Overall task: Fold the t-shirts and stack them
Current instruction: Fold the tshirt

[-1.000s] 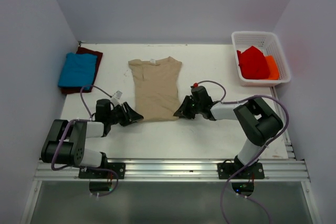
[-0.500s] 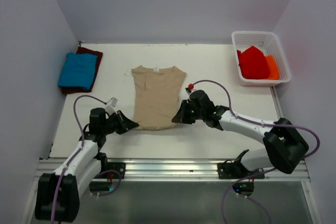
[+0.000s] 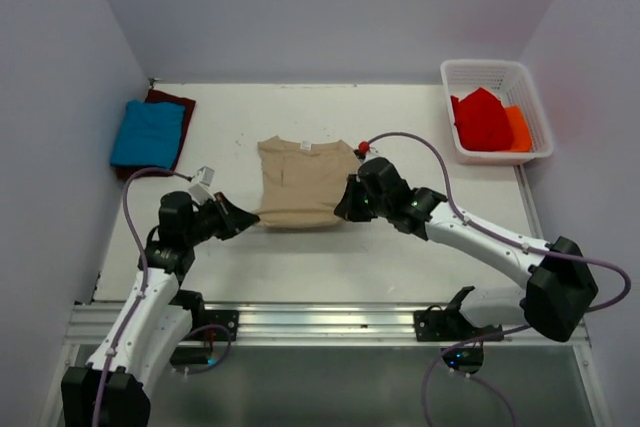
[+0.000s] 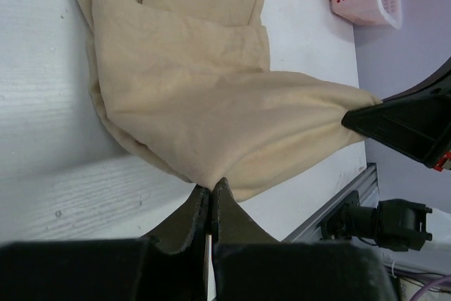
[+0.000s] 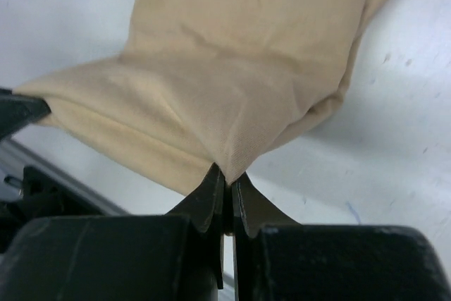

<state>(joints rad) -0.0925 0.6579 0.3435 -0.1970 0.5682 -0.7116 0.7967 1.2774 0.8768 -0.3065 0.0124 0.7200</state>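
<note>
Folded blue t-shirt (image 3: pixel 148 133) lay atop maroon t-shirt (image 3: pixel 176 101). Both left claw (image 3: pixel 243 219) and right claw (image 3: pixel 345 209) clamped tan t-shirt (image 3: pixel 305 182) at its hem, mid-fold; stacking not yet done

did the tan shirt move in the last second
Yes. The tan shirt slid toward the arms and slightly right. Its collar was level with the middle of the white basket and is now near the basket's near rim.

Looks like a robotics lab test booth tbh: plain pale walls (image 3: pixel 60 97) box in a white table (image 3: pixel 330 257), aluminium rail (image 3: pixel 330 322) along the bottom, loose cables (image 3: pixel 400 135).
</note>
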